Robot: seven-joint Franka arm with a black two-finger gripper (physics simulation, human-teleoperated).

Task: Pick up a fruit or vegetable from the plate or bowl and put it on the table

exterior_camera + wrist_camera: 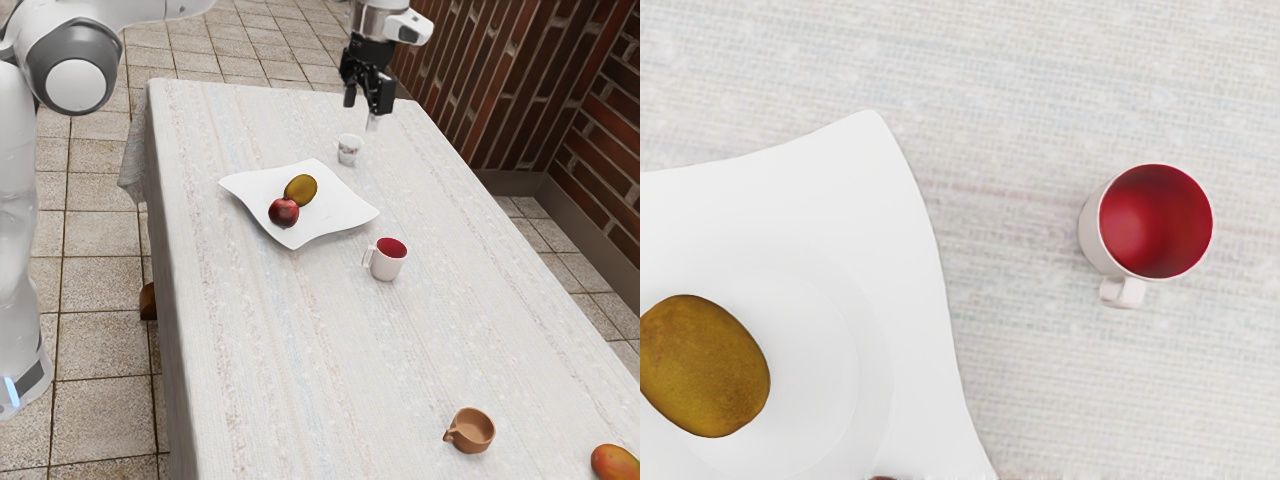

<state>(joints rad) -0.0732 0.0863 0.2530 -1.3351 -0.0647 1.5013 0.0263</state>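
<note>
My gripper (366,106) hangs open and empty above the table's far part, higher than the plate. On the white square plate (345,212) rest a brownish-yellow oval fruit (301,190) and a dark red apple (284,213), close beside each other. In the wrist view, the oval fruit (704,366) lies on the plate (905,300), and a sliver of the apple (883,478) shows at the frame's edge.
A white mug with red inside (387,260) stands near the plate; the wrist view has this mug (1155,222) too. A small patterned cup (349,150) is below the gripper. A brown cup (470,431) and an orange-red fruit (615,463) sit on the cloth-covered table (290,350).
</note>
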